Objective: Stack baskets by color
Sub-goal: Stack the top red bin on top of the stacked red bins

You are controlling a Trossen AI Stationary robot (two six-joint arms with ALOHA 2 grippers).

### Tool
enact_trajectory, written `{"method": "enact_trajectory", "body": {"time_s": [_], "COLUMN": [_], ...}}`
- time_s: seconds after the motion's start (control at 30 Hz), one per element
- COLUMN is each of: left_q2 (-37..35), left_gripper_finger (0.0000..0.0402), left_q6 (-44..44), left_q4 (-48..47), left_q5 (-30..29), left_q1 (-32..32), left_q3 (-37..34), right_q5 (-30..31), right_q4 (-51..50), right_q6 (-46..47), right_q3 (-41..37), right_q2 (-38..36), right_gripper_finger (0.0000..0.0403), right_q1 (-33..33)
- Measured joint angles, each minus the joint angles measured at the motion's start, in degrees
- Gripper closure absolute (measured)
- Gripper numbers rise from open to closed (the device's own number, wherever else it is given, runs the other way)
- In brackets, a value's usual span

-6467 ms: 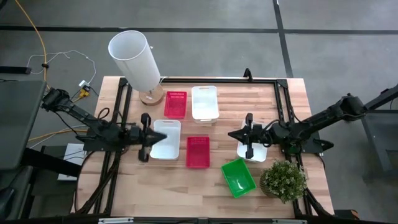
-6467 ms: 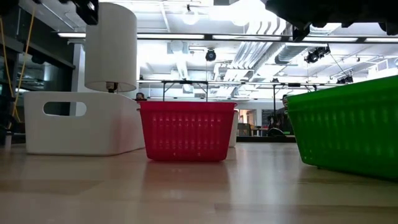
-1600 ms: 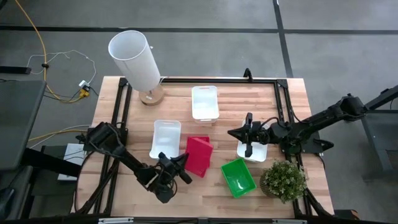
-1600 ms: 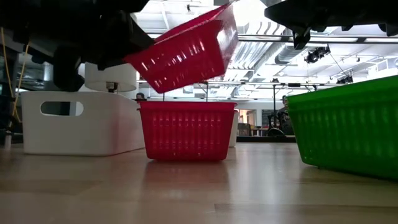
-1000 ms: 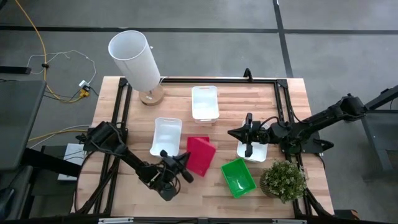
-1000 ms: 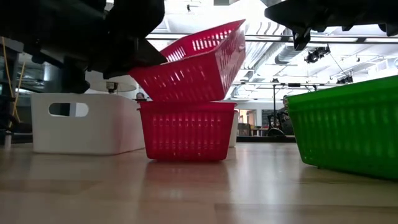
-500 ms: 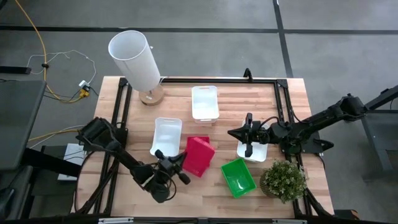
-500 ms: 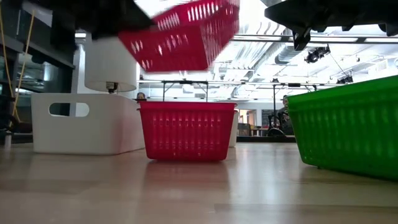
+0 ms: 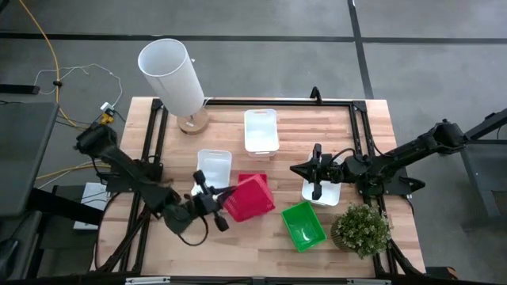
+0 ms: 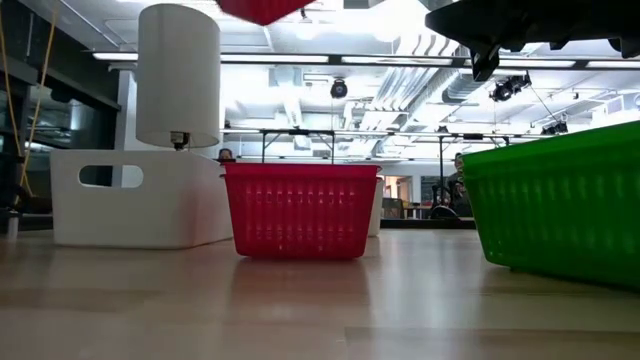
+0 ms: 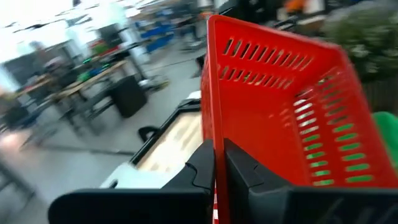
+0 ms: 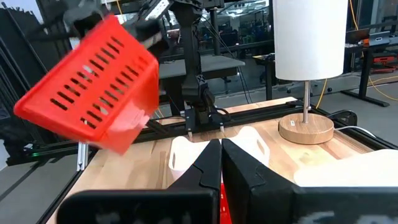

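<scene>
Roughly at the start, judging by how things lie. No finished pile of any colour to be seen.

Left claw [image 9: 207,198] clamped tight on the rim of a red basket [image 9: 252,201], holding it tilted and well off the wood, over the middle of the table. Directly under it, a second red basket [image 10: 300,210] sitting flat and upright, apparently the one meant to receive it. Not yet nested; neither touching the other in the low view.

Right claw [image 9: 317,182] closed on nothing, hanging above a white basket [image 9: 331,195] on the right side and waiting.

Left to do, as a judgement: lowering the lifted red one squarely into its mate, then gathering the whites. Two more white baskets lying apart, one [image 9: 214,165] just beside the reds and one [image 9: 261,131] toward the far edge. Only one green basket [image 9: 304,225] showing, near a potted plant [image 9: 362,228]; whether others sit nested inside it, impossible to tell.

Underneath, a pale wooden table [image 9: 348,127] framed with black rails, carrying a tall white lamp [image 9: 172,75] on a round wooden foot at the far left corner. Beyond, grey floor, a yellow cable [image 9: 47,55], and a bright workshop with ceiling lights, pipes and benches.
</scene>
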Motion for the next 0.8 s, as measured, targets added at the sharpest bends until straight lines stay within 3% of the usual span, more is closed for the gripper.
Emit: {"method": "enact_trajectory", "body": {"time_s": [0.1,0.2,0.3,0.4,0.53,0.67,0.8], "left_q2": [-4.30,-6.58,-6.84,-5.37,-3.32,-1.47,0.47], "left_gripper_finger": [0.0401,0.0401,0.0401,0.0401,0.0402,0.0401,0.0401], "left_q6": [3.44,2.08,3.31,9.82,16.48,21.34,27.47], "left_q4": [-5.87,-18.07,-31.68,-41.46,-45.45,-45.40,-45.96], "left_q5": [10.64,20.87,32.69,42.48,49.76,60.64,63.52], "left_q1": [3.82,8.66,13.42,16.91,20.42,24.04,27.28], "left_q3": [1.04,4.41,8.95,12.61,16.17,19.07,20.68], "right_q5": [0.00,0.00,0.00,-0.31,-0.32,-1.21,-5.39], "right_q4": [0.00,-0.06,-0.41,-0.85,-1.36,-1.73,-1.85], "right_q6": [0.00,0.00,0.00,0.00,0.00,-0.23,-1.73], "right_q3": [0.00,0.00,0.00,0.00,0.00,0.00,0.00], "right_q2": [0.00,0.00,0.00,0.00,0.02,0.02,0.00], "right_gripper_finger": [0.0403,0.0403,0.0403,0.0403,0.0403,0.0403,0.0403], "right_q1": [0.01,0.00,-0.01,-0.01,-0.01,-0.01,-0.01]}}
